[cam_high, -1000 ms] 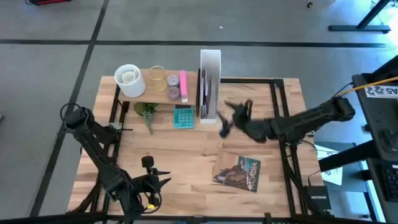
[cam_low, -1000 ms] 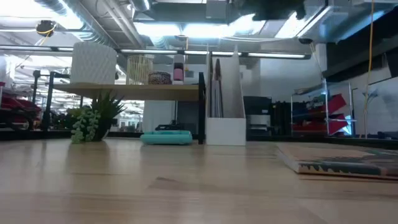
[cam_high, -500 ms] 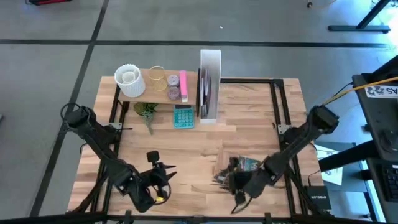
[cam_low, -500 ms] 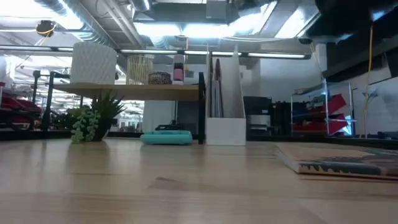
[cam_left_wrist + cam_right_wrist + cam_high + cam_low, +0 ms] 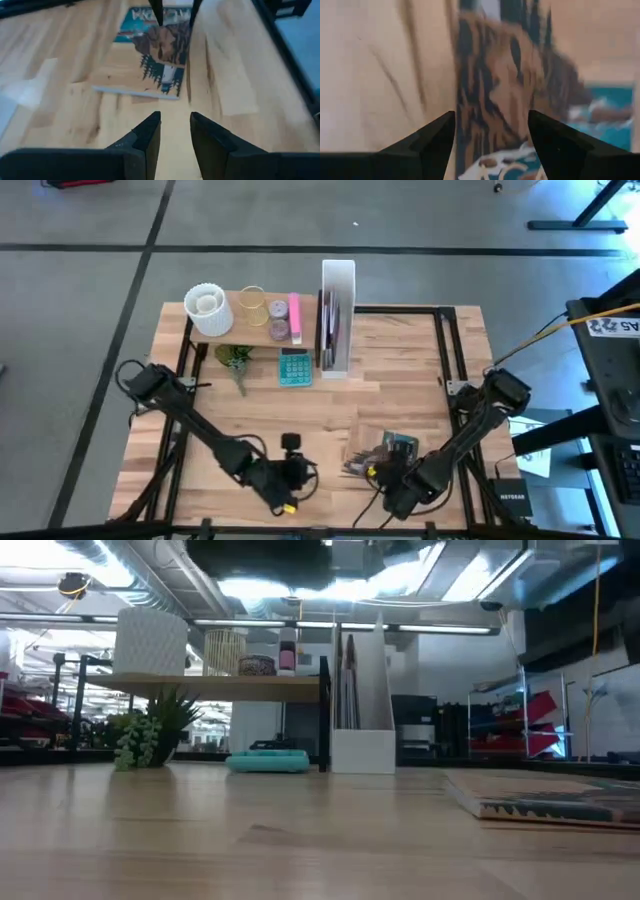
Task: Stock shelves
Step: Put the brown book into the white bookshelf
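Both arms have swung low; right end effector [image 5: 385, 476] spread over the book [image 5: 392, 450], left end effector [image 5: 174, 125] released nearby.

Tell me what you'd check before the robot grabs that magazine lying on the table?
1. Right gripper open over the magazine: ok.
2. Magazine lying flat on the table: ok.
3. Left gripper clear of the magazine: ok, short of its edge.
4. Room in the white file box: cannot tell, some items already stand in it.
5. Fingers touching the cover: cannot tell.
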`<state>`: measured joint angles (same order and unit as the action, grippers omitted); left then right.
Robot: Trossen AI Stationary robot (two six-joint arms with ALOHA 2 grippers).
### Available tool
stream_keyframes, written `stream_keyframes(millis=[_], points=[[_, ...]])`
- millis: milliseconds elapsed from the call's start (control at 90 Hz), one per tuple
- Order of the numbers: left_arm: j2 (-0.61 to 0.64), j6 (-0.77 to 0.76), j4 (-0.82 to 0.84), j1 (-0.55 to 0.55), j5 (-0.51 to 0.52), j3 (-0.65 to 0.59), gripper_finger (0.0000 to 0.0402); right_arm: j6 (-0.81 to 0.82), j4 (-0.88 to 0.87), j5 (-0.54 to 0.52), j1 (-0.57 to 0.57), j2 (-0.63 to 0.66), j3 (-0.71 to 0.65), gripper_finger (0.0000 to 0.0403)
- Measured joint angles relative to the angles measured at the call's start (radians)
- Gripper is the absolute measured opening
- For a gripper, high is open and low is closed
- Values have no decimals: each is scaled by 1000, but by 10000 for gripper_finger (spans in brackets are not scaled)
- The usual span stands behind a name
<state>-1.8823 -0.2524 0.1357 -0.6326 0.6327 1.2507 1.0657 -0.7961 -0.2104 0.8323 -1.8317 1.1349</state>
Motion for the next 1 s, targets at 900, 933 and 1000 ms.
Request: stream_keyframes(millis=[900, 933, 1000], points=[[-242, 104, -220, 327, -427, 5, 90, -531, 628, -88, -76, -229, 177, 237], [-244, 85, -207, 329, -443, 5, 90, -495, 614, -86, -71, -259, 192, 237], [-244, 51, -166, 327, -469, 8, 90, -421, 547, -85, -64, -300, 222, 236]])
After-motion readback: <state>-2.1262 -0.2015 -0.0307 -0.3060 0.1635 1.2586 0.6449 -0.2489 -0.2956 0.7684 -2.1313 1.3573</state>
